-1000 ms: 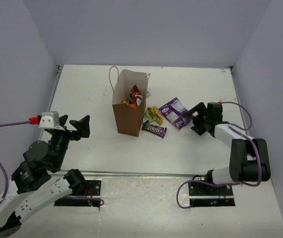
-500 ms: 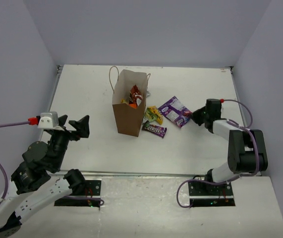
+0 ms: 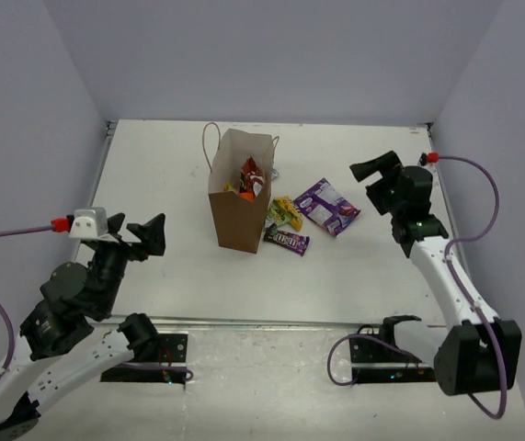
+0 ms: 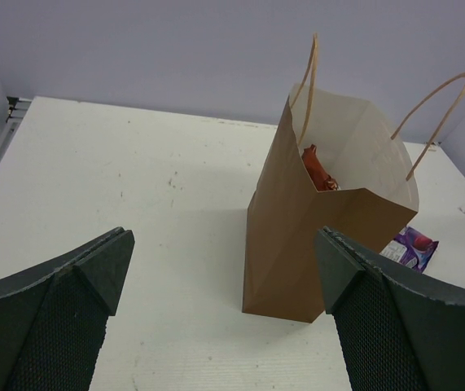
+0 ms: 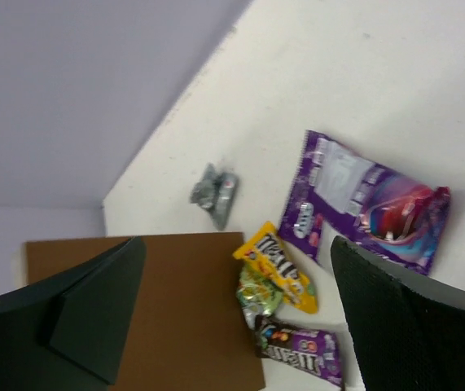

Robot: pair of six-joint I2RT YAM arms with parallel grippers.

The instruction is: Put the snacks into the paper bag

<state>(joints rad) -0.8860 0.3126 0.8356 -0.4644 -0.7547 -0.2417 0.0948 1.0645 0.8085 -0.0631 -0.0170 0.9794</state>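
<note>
The paper bag [image 3: 240, 193] stands upright mid-table, brown, with loop handles; a red-orange chip bag [image 3: 252, 176] pokes out of its open mouth. To its right lie a yellow packet [image 3: 289, 211], a dark brown candy packet [image 3: 286, 241] and a purple packet [image 3: 326, 207]. In the right wrist view a green packet [image 5: 258, 295] and a silver wrapper [image 5: 215, 194] also show beside the bag [image 5: 183, 309]. My right gripper [image 3: 372, 179] hangs open and empty above the table, right of the purple packet [image 5: 362, 204]. My left gripper [image 3: 156, 234] is open, left of the bag [image 4: 297, 236].
The table's metal rails run along the sides and front, with grey walls on three sides. The bag's thin handles [image 4: 309, 90] stick up above its mouth. Bare white tabletop [image 3: 161, 175] lies between the left gripper and the bag.
The right gripper left the purple packet's right edge, rose and swung toward the back right; its jaws stand open now. The purple packet stays on the table. The left arm has not moved.
</note>
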